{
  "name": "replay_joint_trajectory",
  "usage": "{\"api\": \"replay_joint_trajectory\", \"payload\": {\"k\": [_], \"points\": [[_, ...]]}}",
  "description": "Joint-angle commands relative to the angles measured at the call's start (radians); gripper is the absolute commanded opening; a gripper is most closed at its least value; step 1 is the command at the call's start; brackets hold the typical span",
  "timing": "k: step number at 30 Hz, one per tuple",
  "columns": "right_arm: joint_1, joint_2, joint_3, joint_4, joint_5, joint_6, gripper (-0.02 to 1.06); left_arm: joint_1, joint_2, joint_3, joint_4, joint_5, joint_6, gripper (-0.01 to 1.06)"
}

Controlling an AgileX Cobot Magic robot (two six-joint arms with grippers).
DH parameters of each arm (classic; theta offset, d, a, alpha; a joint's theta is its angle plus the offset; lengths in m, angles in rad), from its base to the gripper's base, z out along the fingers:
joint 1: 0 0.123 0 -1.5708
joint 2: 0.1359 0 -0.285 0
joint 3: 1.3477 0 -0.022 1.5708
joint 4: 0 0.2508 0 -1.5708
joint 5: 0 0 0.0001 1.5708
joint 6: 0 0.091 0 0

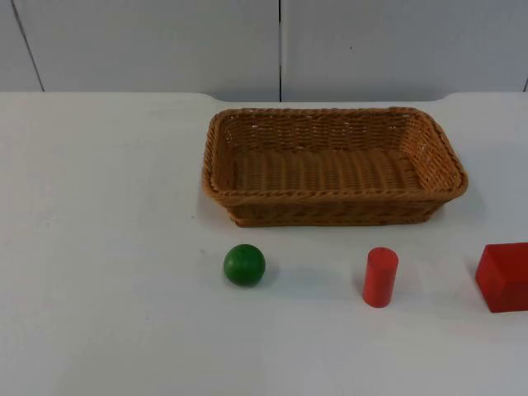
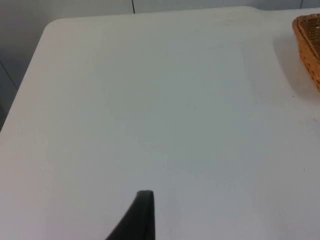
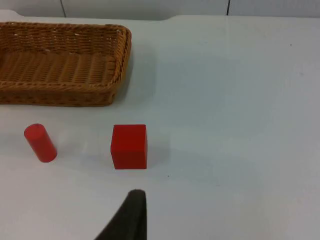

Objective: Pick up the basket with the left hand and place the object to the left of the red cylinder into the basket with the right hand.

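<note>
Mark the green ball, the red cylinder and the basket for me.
green ball [image 1: 244,265], top view, middle of its upper surface.
red cylinder [image 1: 380,278], top view, middle of its side.
basket [image 1: 330,195], top view, near rim.

A white table top [image 1: 99,247] spreads from near to far, ending at a grey partition wall [image 1: 148,41] with vertical panel seams.

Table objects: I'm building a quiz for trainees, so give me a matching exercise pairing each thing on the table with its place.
Things:
1. basket
2. green ball
3. red cylinder
4. red cube

Places:
A. between ball and cube
B. leftmost of the front row
C. behind the row, nearer the wall
D. rightmost of the front row

Pairs: 1-C, 2-B, 3-A, 4-D
</note>
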Motion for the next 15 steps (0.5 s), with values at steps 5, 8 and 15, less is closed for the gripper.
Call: {"api": "replay_joint_trajectory", "payload": {"k": [5, 8, 15], "points": [[-0.006, 0.104, -0.079, -0.002, -0.056, -0.009, 1.05, -0.004, 0.094, -0.026, 0.001, -0.047, -0.003, 1.05], [-0.006, 0.188, -0.116, -0.002, -0.088, -0.014, 1.05, -0.004, 0.167, -0.044, 0.001, -0.077, -0.003, 1.05], [-0.006, 0.475, -0.209, -0.002, -0.2, -0.014, 1.05, -0.004, 0.435, -0.104, -0.052, -0.116, -0.003, 1.05]]}}
